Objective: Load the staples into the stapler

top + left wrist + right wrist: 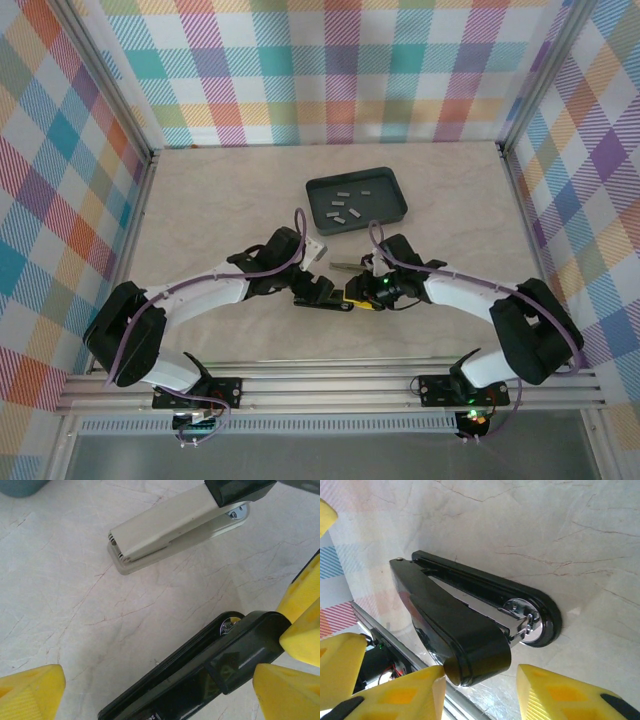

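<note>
You've got a glossy black plastic stapler [455,630] with a chrome metal anvil [527,625], a matt beige stapler [165,530], and a smooth marble-look tabletop [75,605].

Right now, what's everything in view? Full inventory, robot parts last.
tray: one, dark, far centre of the table
staples: several strips, light grey, loose inside the tray
black stapler: one, black, at the right tool, top raised off its base
beige stapler: one, beige-grey, lying on the table near the black one
table: one, pale marbled
backdrop: pastel check, around the table
left tool: one, yellow-tipped, open, over the black stapler
right tool: one, yellow-tipped, either side of the black stapler's top end, grip unclear
</note>
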